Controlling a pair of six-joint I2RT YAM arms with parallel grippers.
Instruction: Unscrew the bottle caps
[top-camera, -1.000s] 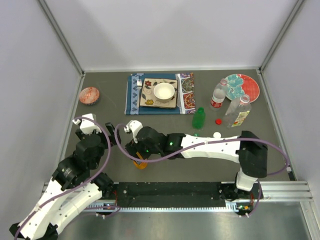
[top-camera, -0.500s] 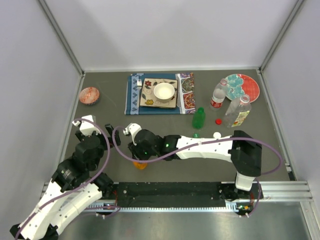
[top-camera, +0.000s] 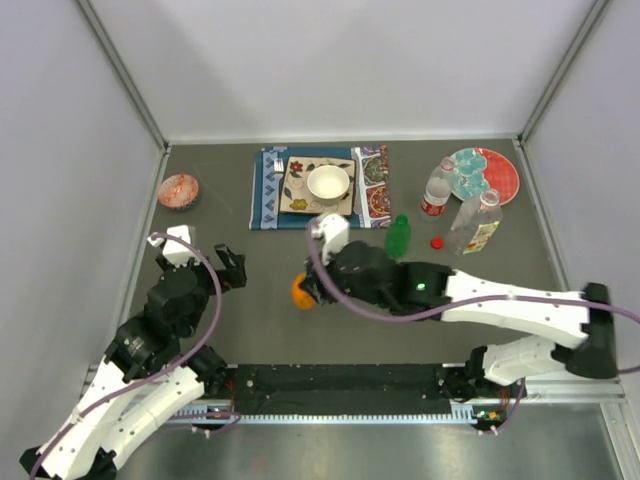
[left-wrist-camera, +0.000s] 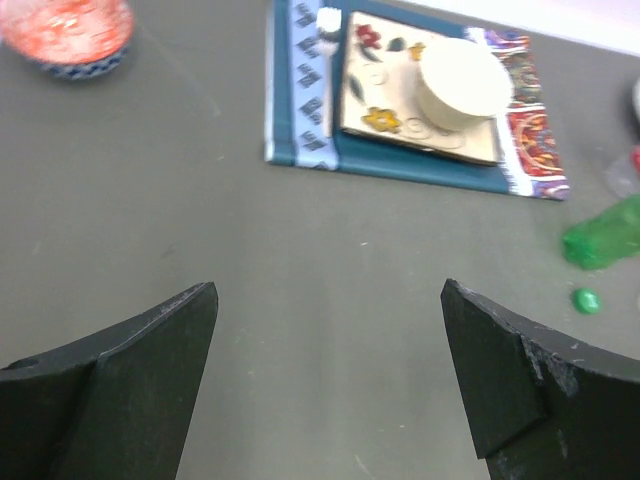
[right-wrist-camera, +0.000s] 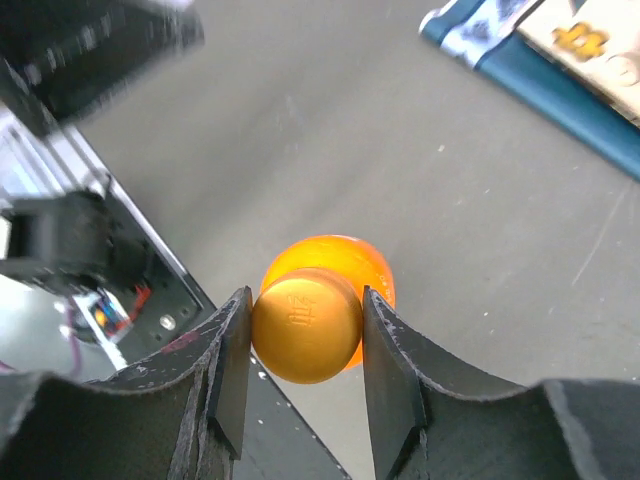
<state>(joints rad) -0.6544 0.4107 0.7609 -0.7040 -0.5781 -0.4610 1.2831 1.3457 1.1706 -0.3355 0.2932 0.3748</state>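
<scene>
My right gripper (top-camera: 305, 291) is shut on the orange cap (right-wrist-camera: 305, 323) of the squat orange bottle (top-camera: 302, 291), which hangs below the cap in the right wrist view (right-wrist-camera: 340, 262). My left gripper (top-camera: 232, 270) is open and empty (left-wrist-camera: 328, 295), to the left of the orange bottle. The green bottle (top-camera: 398, 236) stands uncapped behind my right arm; its green cap (left-wrist-camera: 586, 300) lies near it. The red cap (top-camera: 437, 242) lies by the red-label bottle (top-camera: 436, 188) and the larger clear bottle (top-camera: 475, 222). The white cap is hidden.
A white bowl (top-camera: 329, 183) sits on a patterned mat (top-camera: 266, 190) at the back centre. A small red dish (top-camera: 179, 190) is at the back left, a red and teal plate (top-camera: 495, 172) at the back right. A black rail (top-camera: 340, 380) runs along the front.
My right arm has swung right and away from the front rail, carrying the orange bottle by its cap. My left gripper has stayed about where it was.
</scene>
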